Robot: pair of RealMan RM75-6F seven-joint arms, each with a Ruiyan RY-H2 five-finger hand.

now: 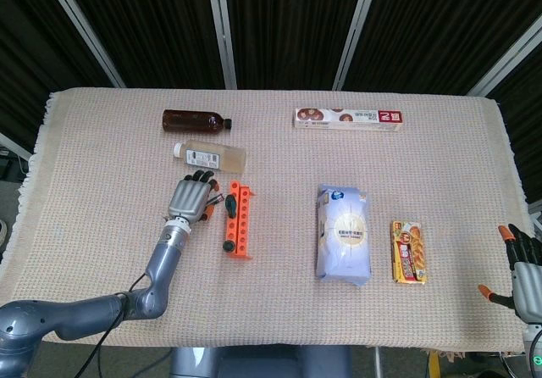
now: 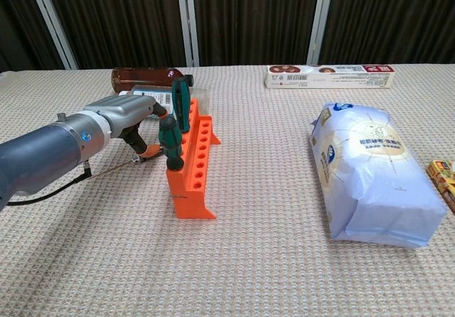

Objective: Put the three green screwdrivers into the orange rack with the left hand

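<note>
The left hand (image 2: 124, 115) hovered just left of the orange plastic rack (image 2: 192, 162), fingers partly spread; whether it was holding anything could not be made out. 2 green-handled screwdrivers (image 2: 170, 141) stood upright in the rack; the 3rd was at the left hand. The clear plastic bottle (image 1: 210, 154) lay just behind the hand. The right hand (image 1: 525, 268) rested open at the table's right edge, beyond the yellow snack packet (image 1: 408, 252).

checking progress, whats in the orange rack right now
Two green screwdrivers stand upright in the orange rack; its other holes look empty. A third is at the left hand's thumb and fingers.
</note>
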